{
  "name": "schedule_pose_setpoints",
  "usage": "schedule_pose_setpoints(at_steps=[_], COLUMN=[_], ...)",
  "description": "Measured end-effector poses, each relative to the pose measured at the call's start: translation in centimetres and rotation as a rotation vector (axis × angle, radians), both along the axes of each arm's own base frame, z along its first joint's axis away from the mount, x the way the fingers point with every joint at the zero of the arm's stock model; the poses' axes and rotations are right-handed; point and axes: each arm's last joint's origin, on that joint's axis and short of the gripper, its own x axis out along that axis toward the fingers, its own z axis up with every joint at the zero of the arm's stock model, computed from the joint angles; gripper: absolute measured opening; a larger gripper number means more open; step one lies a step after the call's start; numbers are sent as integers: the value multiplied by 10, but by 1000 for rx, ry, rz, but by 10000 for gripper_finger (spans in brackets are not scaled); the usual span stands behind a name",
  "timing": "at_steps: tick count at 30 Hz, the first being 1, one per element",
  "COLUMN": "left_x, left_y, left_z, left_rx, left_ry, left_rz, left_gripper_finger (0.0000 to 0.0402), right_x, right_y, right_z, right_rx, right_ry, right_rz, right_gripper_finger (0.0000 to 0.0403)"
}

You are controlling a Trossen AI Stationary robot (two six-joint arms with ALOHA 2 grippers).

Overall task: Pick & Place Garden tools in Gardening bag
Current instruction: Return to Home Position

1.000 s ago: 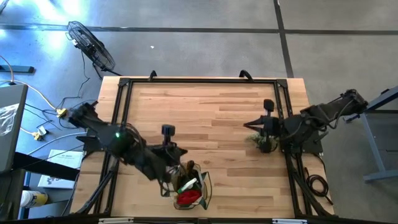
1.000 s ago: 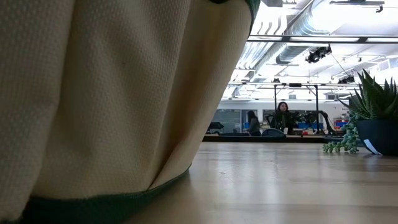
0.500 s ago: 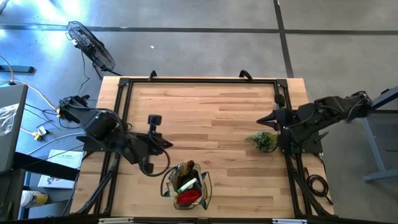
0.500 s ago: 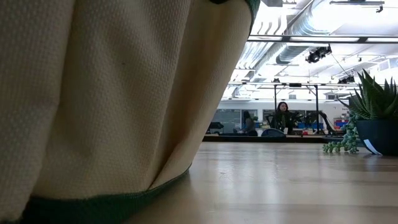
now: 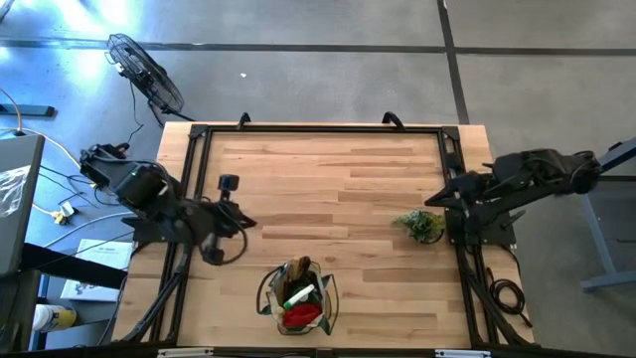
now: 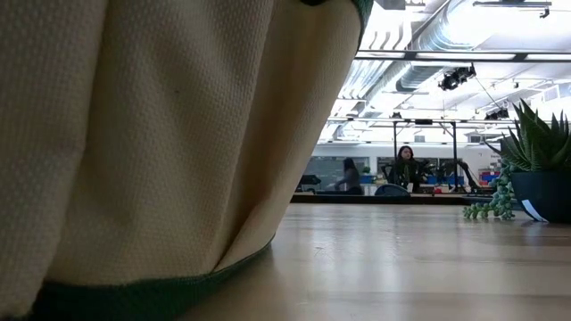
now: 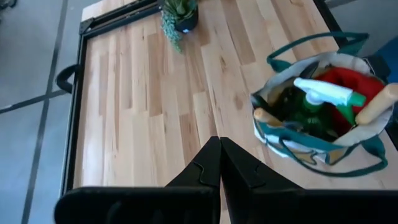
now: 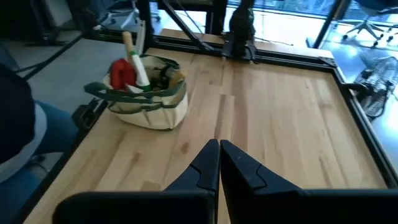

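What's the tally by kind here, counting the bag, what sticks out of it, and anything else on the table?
Gardening bag: 1
Wooden handles in it: 2
Red cloth item: 1
White-and-green item: 1
Potted plant: 1
Total: 6; darker items deeper in the bag cannot be counted.

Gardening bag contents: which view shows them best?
Left wrist view: looks down into the open gardening bag, garden tools distinct. High view shows them small; right wrist view, side-on; low view, only canvas wall.
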Motion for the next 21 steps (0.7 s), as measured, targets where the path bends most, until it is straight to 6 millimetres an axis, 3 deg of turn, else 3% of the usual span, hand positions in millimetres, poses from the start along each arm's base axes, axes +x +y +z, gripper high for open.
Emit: schedule_pose_setpoints(at_steps=[8, 15, 21], left_x=[-37, -72, -92], left_y=[23, 45, 55], left_z=[-29, -66, -102], left_rx=[-96, -218, -352], left_ry=[-127, -313, -457], left_rz=[9, 6, -54], left_gripper_finger=[0, 0, 0], right_x=[1, 5, 0], right_y=[2, 6, 4], right_z=[-7, -29, -31], right_rx=[12, 32, 49], right_ry=[-14, -30, -113], right_rz=[80, 162, 167], right_gripper_finger=[3, 3, 3])
